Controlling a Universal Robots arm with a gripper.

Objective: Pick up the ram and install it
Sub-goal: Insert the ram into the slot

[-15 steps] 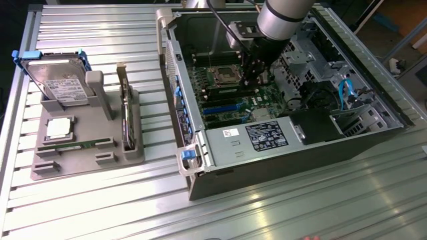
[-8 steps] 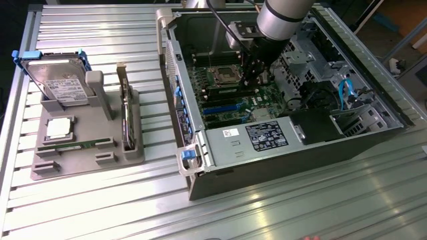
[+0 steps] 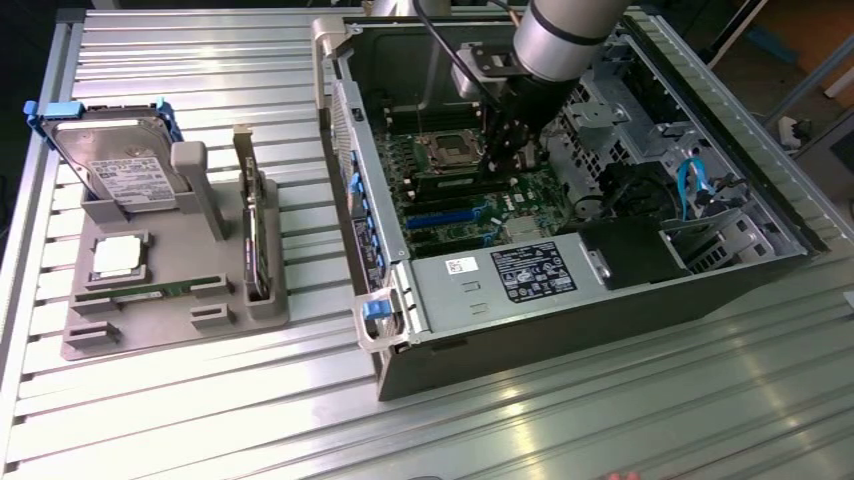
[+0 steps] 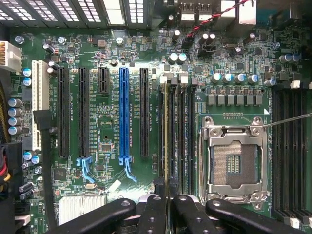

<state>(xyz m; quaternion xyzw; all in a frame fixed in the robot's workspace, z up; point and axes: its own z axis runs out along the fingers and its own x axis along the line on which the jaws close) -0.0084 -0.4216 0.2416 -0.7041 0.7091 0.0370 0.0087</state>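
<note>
- The counter, made of ribbed metal slats, carries everything. An open computer case sits on the exterior view's right half, and a grey parts tray sits near the exterior view's left edge.
- The computer case lies on its side with the panel off, probably so your arm can come straight down onto the board.
- The motherboard faces up inside the case. In the wrist view its long card slots, one blue slot and an empty processor socket lie in parallel rows.
- The parts tray holds a hard drive upright at its back corner. A dark expansion card stands on edge along the side nearer the case, and a silver processor chip lies flat in the middle. The cradles likely fix each part in a known pose for grasping.
- A green strip lies along the groove behind the tray's front one. You cannot tell from here whether it is another memory stick.
- Your gripper reaches down into the case, above the motherboard and just beside the socket. It is almost fully closed, pinching a thin board between its fingers.
- The ram is that thin board, seen edge-on. It runs from between the fingers along the memory slot farthest from the socket.
- The ram is held on edge and in line with the slot, presumably so its contact edge meets the slot squarely. Whether it already sits in the slot or hangs just above it cannot be told.
</note>
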